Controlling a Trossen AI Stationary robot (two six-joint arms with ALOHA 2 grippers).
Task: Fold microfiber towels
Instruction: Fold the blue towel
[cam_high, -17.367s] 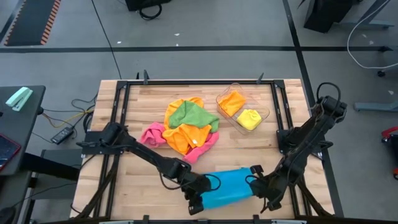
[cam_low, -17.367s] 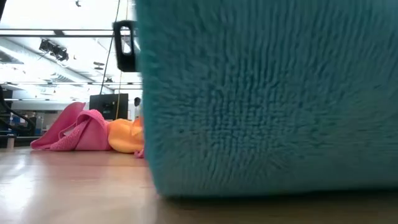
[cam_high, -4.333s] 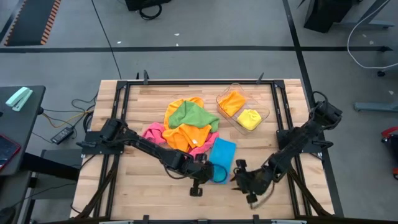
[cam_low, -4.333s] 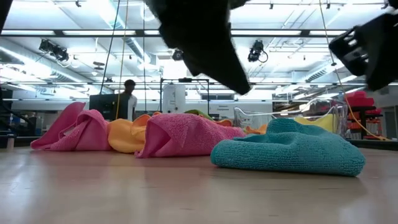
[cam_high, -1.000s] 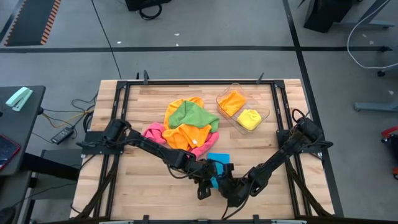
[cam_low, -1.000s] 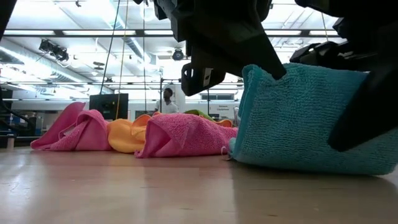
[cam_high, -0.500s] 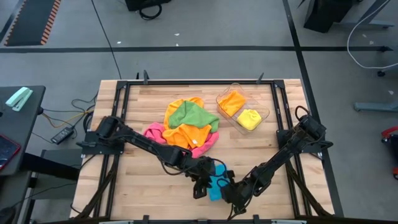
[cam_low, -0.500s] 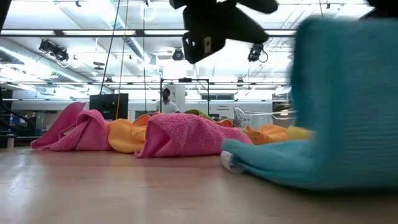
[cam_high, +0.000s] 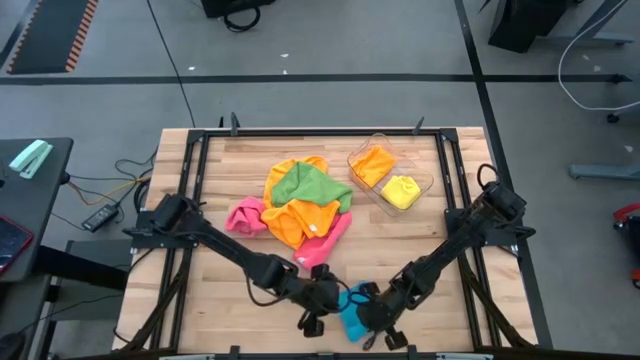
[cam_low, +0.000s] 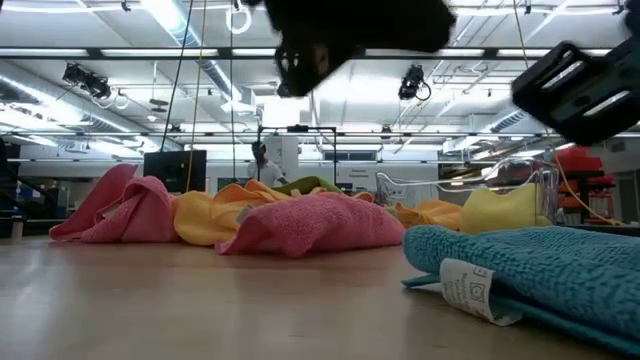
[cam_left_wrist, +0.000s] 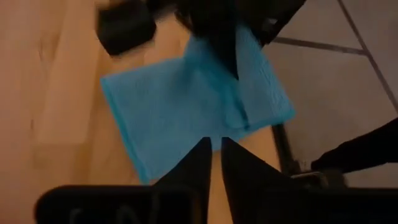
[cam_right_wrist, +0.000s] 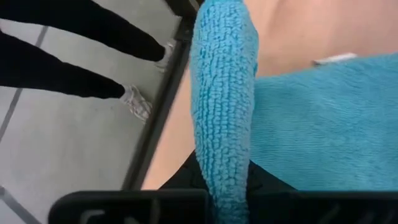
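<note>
A blue microfiber towel (cam_high: 351, 306) lies folded near the table's front edge, a white label (cam_low: 470, 290) at its edge. My right gripper (cam_high: 372, 312) is shut on a raised fold of it. My left gripper (cam_high: 318, 300) stands just left of the towel; in its wrist view the fingers (cam_left_wrist: 214, 152) are shut with nothing between them, their tips at the towel's (cam_left_wrist: 186, 106) near edge. More microfiber towels, pink, orange and green, lie heaped in a pile (cam_high: 298, 205) at mid table. My right gripper pinches a raised fold (cam_right_wrist: 224, 143) of the blue towel between its two fingers, slanting down from above. The fold stands up as a ridge of more than one layer. The rest of the towel (cam_right_wrist: 323, 124) lies flat on the table. My left gripper: whether its fingertips touch the towel's edge cannot be told.
A clear tray (cam_high: 424, 184) at the back right holds a folded orange towel (cam_high: 373, 165) and a yellow one (cam_high: 401, 190). The black frame rail (cam_right_wrist: 168, 74) runs along the table edge beside the blue towel. A person's legs (cam_right_wrist: 62, 68) stand on the floor past that edge.
Both grippers have gone toward the table's near edge with the blue towel. It stood upright between them a second ago; now it lies low on the table. My left gripper no longer has hold of it, while my right still holds a fold.
</note>
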